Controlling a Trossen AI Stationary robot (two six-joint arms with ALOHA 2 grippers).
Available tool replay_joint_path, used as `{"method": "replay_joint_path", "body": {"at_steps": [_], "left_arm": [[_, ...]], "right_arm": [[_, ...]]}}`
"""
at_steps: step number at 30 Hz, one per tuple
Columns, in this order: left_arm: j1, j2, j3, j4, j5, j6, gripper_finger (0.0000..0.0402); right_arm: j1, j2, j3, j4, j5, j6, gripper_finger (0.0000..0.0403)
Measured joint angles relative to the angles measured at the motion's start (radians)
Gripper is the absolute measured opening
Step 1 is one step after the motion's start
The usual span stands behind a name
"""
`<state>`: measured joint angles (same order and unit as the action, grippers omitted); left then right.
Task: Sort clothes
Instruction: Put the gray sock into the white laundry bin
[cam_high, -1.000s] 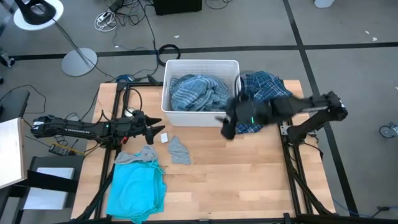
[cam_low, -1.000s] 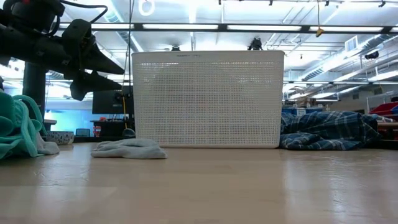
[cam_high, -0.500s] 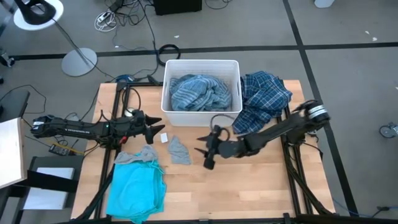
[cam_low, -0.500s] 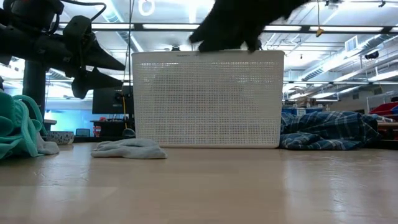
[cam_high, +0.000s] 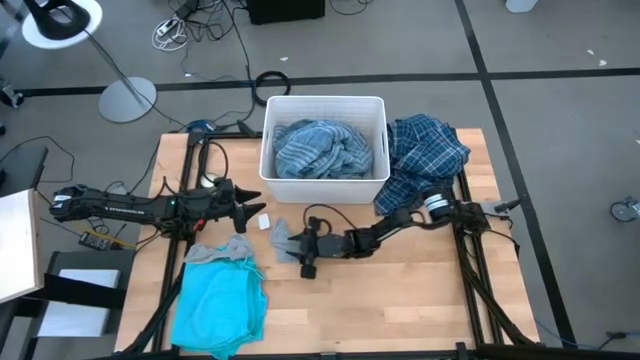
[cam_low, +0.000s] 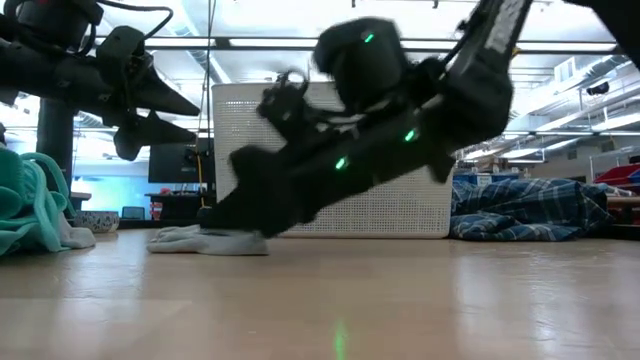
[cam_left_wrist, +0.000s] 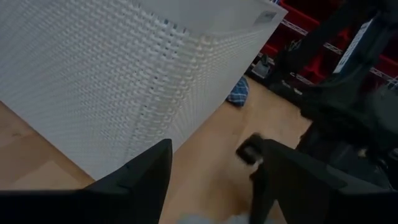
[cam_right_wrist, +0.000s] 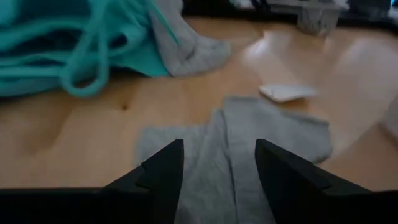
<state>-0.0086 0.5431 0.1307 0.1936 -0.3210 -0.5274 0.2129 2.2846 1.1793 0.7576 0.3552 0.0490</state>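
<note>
Right wrist view puts my right end effector (cam_right_wrist: 217, 163) low over the small grey piece (cam_right_wrist: 233, 146), fingers spread with the cloth lying between and just ahead of them, nothing pinched yet. A second ago this arm was back by the navy-white plaid shirt (cam_high: 423, 150) at the bin's far side; half a second ago it was mid-surface; now in the high view the right end effector (cam_high: 298, 250) sits at the edge of that grey piece (cam_high: 287, 240), so I judge the plaid shirt is placed and this scrap is my next pick. Just past the grey piece, on its far side from my fingers, lies a small white tag-like item (cam_right_wrist: 286, 93), and beyond that the bright turquoise garment (cam_right_wrist: 68, 43) with another grey garment (cam_right_wrist: 186, 43) lying against its edge. My left end effector (cam_high: 243, 203) has not moved in that second: it hangs off the surface beside the white bin (cam_high: 325, 185), fingers spread and empty. Behind the right arm, the blue-grey striped shirt (cam_high: 322, 148) fills the bin, and the plaid shirt sits on the wooden surface (cam_high: 400, 300) just beside the bin wall. My count: one turquoise, one plaid, one striped shirt in the bin, two grey pieces, one bin. I cannot make out any dark striped pieces.
</note>
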Motion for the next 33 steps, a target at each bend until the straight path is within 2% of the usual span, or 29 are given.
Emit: {"method": "replay_joint_path", "body": {"at_steps": [3,5,8,10,14,18,21,27,33], "left_arm": [[0.0,0.0,0.0,0.001,0.0,0.0,0.0257],[0.0,0.0,0.0,0.0,0.0,0.0,0.0257],[0.0,0.0,0.0,-0.003,0.0,0.0,0.0257],[0.0,0.0,0.0,-0.004,0.0,0.0,0.0257],[0.0,0.0,0.0,-0.005,0.0,0.0,0.0257],[0.0,0.0,0.0,-0.005,0.0,0.0,0.0257],[0.0,0.0,0.0,-0.005,0.0,0.0,0.0257],[0.0,0.0,0.0,-0.005,0.0,0.0,0.0257],[0.0,0.0,0.0,-0.005,0.0,0.0,0.0257]], "right_arm": [[-0.013,0.046,0.054,-0.033,-0.006,0.096,0.0186],[-0.028,0.051,0.088,-0.092,-0.038,0.179,0.0155],[-0.046,0.035,0.134,-0.237,-0.08,0.223,0.007],[-0.049,0.011,0.154,-0.324,-0.088,0.184,0.002],[-0.049,-0.072,0.188,-0.437,-0.086,0.049,0.0015],[-0.062,-0.237,0.239,-0.535,-0.058,-0.064,0.0007],[-0.076,-0.349,0.245,-0.615,0.027,-0.15,0.0009],[-0.122,-0.589,0.249,-0.597,0.277,-0.342,0.0009],[-0.201,-0.728,0.245,-0.714,0.476,-0.311,0.0014]]}}
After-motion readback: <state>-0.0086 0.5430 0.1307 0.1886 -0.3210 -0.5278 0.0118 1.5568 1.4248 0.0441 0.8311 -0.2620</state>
